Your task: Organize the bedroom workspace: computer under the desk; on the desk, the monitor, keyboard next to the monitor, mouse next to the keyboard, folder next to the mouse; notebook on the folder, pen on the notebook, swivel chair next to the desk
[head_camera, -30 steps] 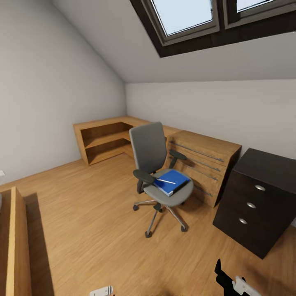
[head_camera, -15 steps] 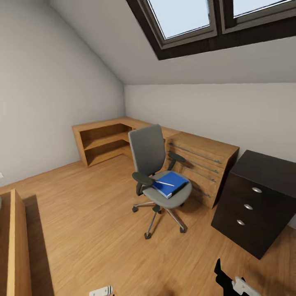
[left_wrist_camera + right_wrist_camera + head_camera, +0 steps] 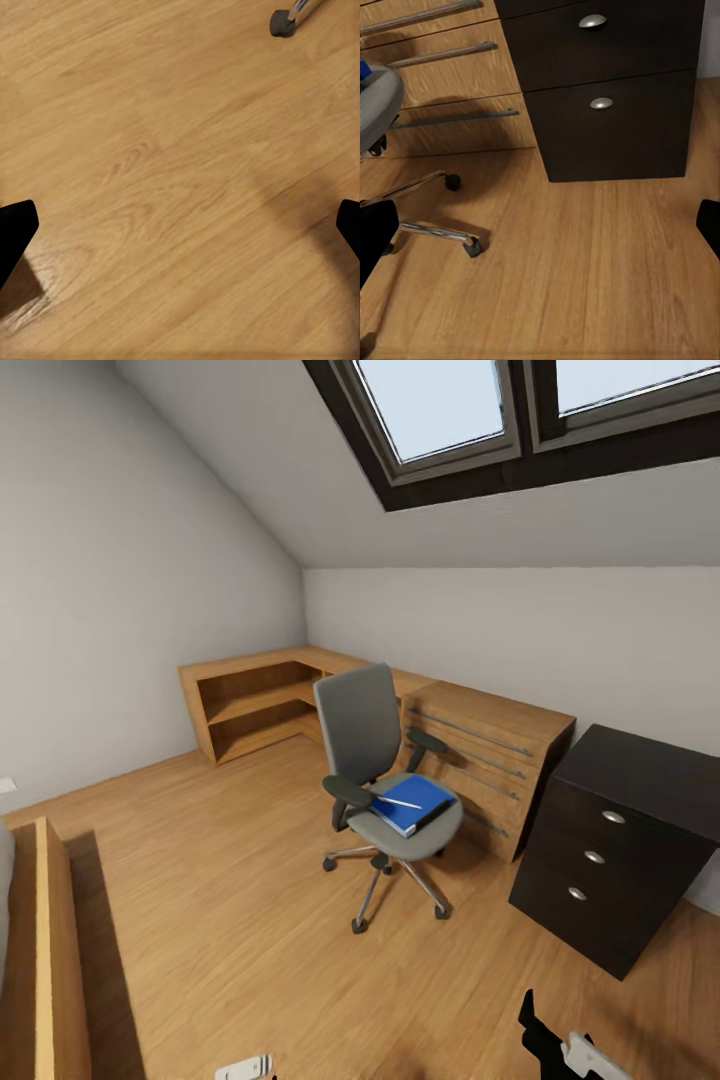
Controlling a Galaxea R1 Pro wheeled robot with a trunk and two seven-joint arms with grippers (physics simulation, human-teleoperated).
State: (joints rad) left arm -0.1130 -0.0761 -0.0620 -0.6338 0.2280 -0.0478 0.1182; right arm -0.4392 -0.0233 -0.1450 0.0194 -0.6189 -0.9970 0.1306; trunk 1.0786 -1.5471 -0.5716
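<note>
Folder [image 3: 415,804] sits on swivel chair [image 3: 385,775] seat w/ pen [image 3: 402,801] on top, well apart from both claws, left claw [image 3: 180,225] & right claw [image 3: 540,225] spread wide, empty; chair on casters may roll if nudged, pen could slide off

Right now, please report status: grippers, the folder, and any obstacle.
Both grippers open, empty, low over the wooden floor. Bright-blue flat folder lies on the grey swivel chair, slim white pen on top. Dark three-drawer unit stands right of the chair.
</note>
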